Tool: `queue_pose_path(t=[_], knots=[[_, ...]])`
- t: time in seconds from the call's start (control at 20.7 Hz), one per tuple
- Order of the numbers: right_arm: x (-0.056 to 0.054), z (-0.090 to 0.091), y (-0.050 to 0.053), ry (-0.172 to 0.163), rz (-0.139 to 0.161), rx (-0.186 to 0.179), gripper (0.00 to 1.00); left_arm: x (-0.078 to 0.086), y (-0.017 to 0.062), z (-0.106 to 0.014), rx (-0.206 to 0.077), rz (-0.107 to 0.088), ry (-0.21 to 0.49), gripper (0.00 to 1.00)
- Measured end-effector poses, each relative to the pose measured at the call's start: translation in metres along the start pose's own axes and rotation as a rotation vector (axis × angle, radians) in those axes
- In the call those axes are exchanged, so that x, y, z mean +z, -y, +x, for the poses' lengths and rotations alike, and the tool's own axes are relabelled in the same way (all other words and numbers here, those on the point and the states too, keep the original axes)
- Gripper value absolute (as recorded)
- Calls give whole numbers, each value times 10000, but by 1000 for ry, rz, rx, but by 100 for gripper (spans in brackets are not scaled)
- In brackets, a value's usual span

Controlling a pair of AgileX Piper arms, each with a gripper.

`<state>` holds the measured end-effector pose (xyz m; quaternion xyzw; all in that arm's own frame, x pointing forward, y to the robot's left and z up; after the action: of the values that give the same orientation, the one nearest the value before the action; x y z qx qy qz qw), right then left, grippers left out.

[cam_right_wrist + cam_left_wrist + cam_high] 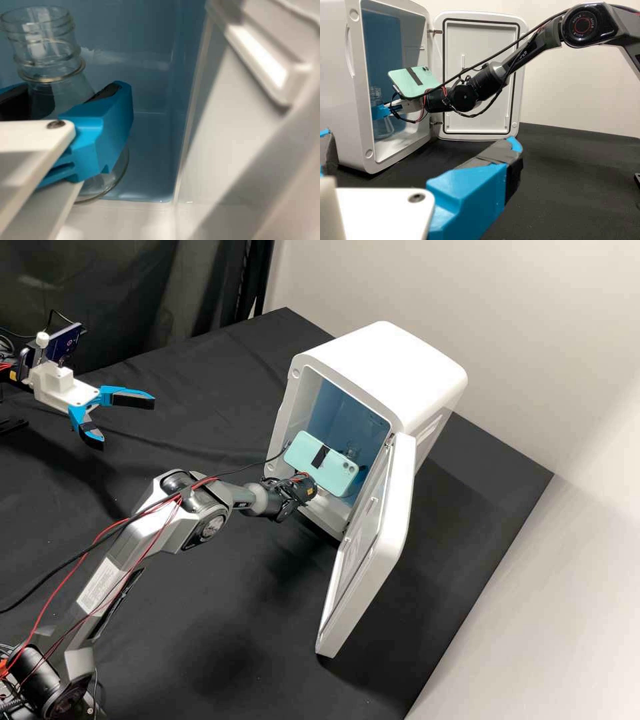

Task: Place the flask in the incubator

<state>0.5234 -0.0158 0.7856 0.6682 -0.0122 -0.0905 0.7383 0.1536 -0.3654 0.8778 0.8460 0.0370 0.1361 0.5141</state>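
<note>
Inside the smooth white boxy incubator (407,367), the clear glass cone-shaped flask (50,65) with ribbed neck stands upright, pinched by the right gripper (60,107); left gripper (125,420) gapes wide, well apart from the incubator

The black bench (233,613) carries the white incubator (400,373), its door (373,540) swung open.

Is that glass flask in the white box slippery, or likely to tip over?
The clear glass conical flask looks smooth, so probably slippery and breakable. Its wide base suggests it stands steadily. It looks empty, so likely light.
</note>
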Motion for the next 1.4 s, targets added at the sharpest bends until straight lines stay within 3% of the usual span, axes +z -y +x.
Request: queue_pose_path(t=[0.34, 0.63, 1.4], knots=[[69, 42, 33, 1, 4, 12, 0, 0, 0, 0, 0, 0, 0, 100], [68, 42, 30, -1, -14, 18, 0, 0, 0, 0, 0, 0, 0, 100], [94, 64, 15, 3, -12, 30, 0, 0, 0, 0, 0, 0, 0, 100]])
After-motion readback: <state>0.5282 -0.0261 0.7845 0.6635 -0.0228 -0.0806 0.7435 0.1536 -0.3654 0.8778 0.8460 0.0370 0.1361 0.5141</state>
